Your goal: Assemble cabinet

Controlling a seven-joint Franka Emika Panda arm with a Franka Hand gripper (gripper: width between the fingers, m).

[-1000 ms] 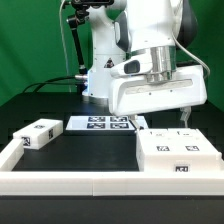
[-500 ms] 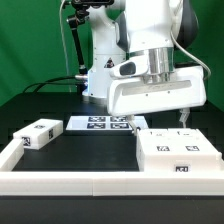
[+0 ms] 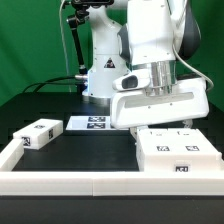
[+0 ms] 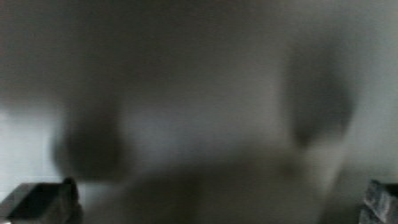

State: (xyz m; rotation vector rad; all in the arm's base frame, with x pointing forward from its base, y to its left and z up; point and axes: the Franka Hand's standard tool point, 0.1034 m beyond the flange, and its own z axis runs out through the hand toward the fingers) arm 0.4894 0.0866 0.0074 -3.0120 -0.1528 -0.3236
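2 parts, cabinet (image 3: 175, 155) and block (image 3: 40, 133), lie well apart, so we judge nothing joined yet; our gripper (image 4: 214, 203) gapes wide, empty.

Nothing readable; the cabinet (image 3: 176, 153) bears only patterned tags (image 3: 166, 148).

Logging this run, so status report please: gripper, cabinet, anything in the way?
Gripper open, low behind cabinet box; wrist view blurred. That box on table, ungripped. Small block apart, exterior view's left, not in the way.
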